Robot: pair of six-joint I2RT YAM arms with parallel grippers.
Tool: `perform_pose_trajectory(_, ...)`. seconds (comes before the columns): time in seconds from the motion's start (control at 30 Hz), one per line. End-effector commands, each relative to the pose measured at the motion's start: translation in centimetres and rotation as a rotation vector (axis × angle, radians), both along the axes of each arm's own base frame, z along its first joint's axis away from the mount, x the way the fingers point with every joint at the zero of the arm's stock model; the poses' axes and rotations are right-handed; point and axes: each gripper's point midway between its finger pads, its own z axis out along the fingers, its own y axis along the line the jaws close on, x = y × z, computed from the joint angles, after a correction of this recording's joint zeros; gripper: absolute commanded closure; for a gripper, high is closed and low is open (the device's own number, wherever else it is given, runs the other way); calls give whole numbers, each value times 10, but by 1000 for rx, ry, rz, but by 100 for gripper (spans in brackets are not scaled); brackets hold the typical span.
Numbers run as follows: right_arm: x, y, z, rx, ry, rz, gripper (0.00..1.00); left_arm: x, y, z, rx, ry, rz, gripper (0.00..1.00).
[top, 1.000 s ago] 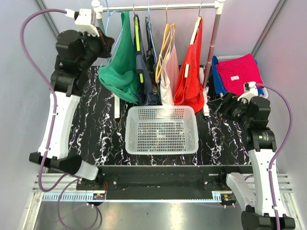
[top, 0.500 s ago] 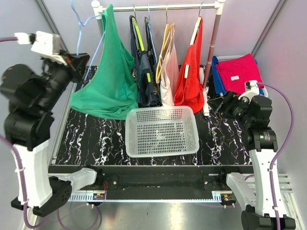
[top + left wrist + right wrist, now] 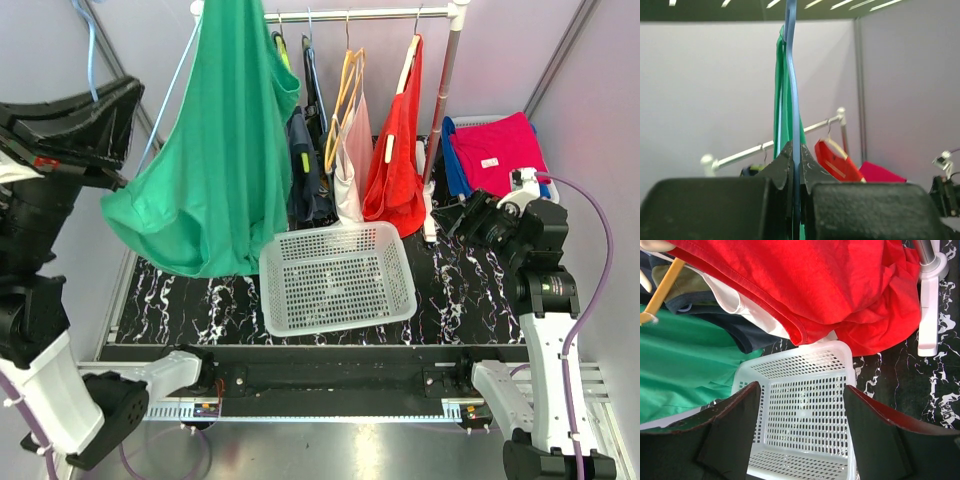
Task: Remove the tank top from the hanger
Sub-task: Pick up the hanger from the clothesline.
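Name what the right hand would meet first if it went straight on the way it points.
Probably the red top, just ahead of its open fingers; the white basket lies close by, depth unclear.

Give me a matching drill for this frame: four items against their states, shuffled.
Column one:
1. green tank top
2. white basket
3. left end effector
4. right end effector

Column two:
A. open, nothing held
B. empty, on the table
C. shut on the blue hanger
D. hangs on the blue hanger

Pairs: 1-D, 2-B, 3-C, 4-A
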Motion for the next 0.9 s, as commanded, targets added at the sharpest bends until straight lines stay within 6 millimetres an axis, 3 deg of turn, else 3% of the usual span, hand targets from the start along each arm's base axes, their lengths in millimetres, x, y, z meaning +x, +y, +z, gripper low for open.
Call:
perform_pose_trajectory(0.0,1,5,14,-1,-62,34,21,-34,-20,60,2,-275,-162,100)
perform_pose_trajectory(0.2,-8,17,37,10,-181,118,2,-69,-22,92,-44,-453,-252,100)
perform_pose_trajectory(0.43,-33,49,87,69,-434,344,0,-82,-19,109,-105,-548,-289,100)
perform_pose_trajectory(0.5,-40,58,90,86,-455,428,0,-87,-18,114,-112,-564,-297,100)
perform_pose_trajectory(0.53,-43,62,101,101,-501,461,0,-84,-19,114,-118,-553,-307,100)
perform_pose_trajectory(0.63,-53,75,108,147,-517,583,0,-76,-23,108,-117,-516,-321,100)
perform_pose_trajectory(0.87,-81,104,102,168,-489,795,0,-46,-30,95,-100,-454,-303,100)
